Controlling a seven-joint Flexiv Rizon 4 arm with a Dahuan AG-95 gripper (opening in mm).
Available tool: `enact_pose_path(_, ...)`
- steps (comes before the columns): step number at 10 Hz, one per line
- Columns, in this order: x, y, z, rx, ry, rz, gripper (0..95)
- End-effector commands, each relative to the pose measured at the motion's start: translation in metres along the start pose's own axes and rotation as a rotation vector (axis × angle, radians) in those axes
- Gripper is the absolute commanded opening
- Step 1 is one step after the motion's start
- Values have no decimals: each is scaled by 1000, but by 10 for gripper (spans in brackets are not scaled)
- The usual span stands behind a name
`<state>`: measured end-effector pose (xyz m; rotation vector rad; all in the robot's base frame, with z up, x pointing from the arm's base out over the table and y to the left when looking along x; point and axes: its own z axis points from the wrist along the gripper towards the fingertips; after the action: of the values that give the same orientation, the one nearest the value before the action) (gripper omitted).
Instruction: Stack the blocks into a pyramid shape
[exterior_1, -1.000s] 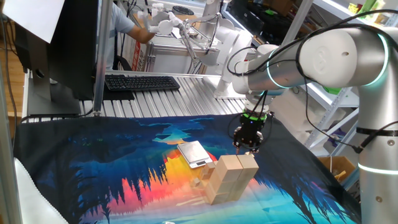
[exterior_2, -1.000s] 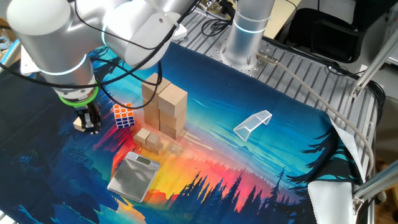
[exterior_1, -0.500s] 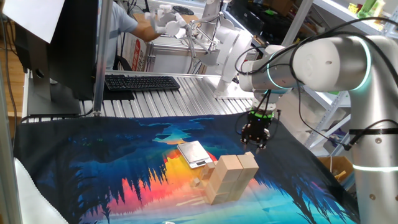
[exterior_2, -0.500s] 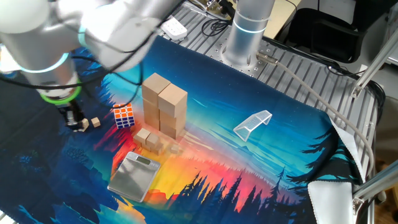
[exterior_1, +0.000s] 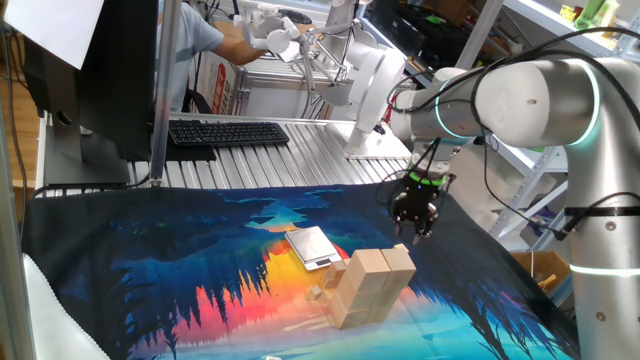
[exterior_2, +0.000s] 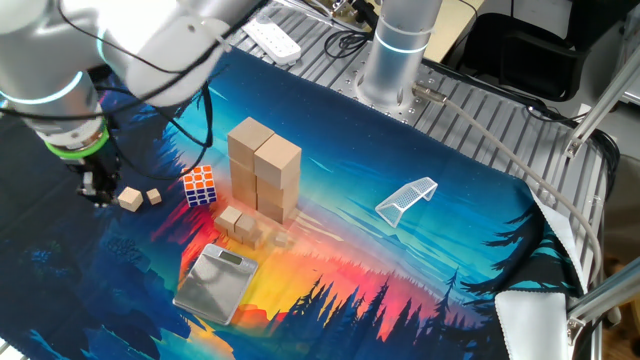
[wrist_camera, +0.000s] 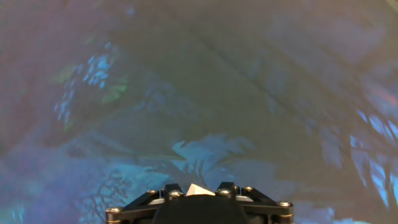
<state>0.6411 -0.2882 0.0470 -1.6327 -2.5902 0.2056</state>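
Observation:
Larger tan blocks (exterior_2: 262, 165) stand stacked in two upright columns mid-cloth, the same stack (exterior_1: 372, 283) showing in both fixed views. A few small blocks (exterior_2: 236, 222) lie at the stack's foot. Two small cubes (exterior_2: 129, 200) (exterior_2: 153, 196) rest on the cloth left of it. My gripper (exterior_2: 97, 192) hangs just left of those cubes, close above the cloth, and shows again (exterior_1: 412, 228) beyond the stack. In the hand view the gripper (wrist_camera: 193, 191) is shut on a small pale block (wrist_camera: 193, 188), of which only a corner peeks out between the jaws.
A Rubik's cube (exterior_2: 198, 185) sits between the loose cubes and the stack. A flat silver scale (exterior_2: 215, 283) lies in front of the stack. A white mesh piece (exterior_2: 407, 198) lies to the right. A keyboard (exterior_1: 228, 132) and the arm's base (exterior_2: 400, 50) stand beyond the cloth.
My gripper has moved left, away from the stack and past the two small cubes, which now lie uncovered on the cloth. Its jaws have kept the same width.

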Motion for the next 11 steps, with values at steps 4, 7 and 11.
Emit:
enact_pose_path(4,17,-9,11,-16,17,245,570)
enact_pose_path(7,24,-13,17,-21,22,254,570)
enact_pose_path(11,23,-8,19,-40,16,273,570)
